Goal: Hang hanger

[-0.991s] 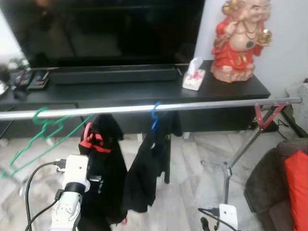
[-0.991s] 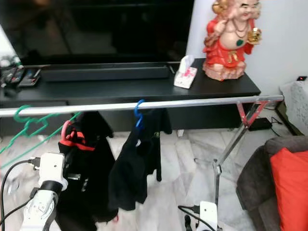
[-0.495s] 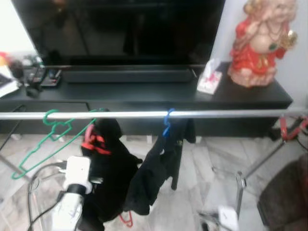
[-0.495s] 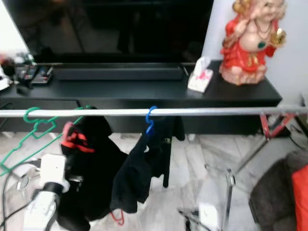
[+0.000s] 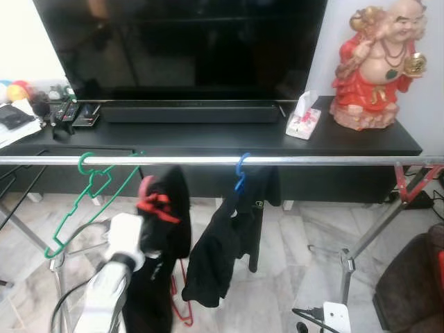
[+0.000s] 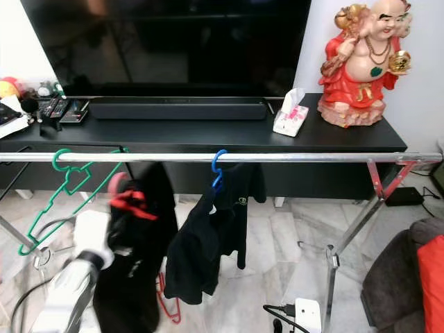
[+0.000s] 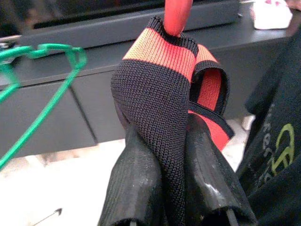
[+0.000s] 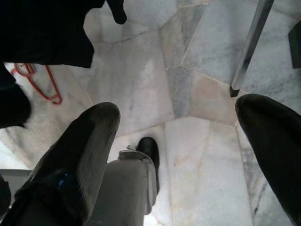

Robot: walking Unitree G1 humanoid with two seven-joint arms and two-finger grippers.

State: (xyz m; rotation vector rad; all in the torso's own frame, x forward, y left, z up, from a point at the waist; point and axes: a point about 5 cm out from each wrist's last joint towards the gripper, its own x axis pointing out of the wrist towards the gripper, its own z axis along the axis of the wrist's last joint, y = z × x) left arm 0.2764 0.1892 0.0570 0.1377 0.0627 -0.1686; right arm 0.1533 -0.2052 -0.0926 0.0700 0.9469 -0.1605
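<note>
Head stereo pair is looking forward and down, both eyes sharing the horizontal silver metal clothes rail [image 5: 229, 160] near mid-frame. Left wrist camera is sitting very close to red-and-black knitted fabric [image 7: 162, 89]. Right wrist camera is facing down at white marble floor tiles [image 8: 188, 94].

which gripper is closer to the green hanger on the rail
Left. The left gripper is raised just beside the green hanger, clamped on a black and red garment. The right gripper hangs low over the floor, far off.
</note>
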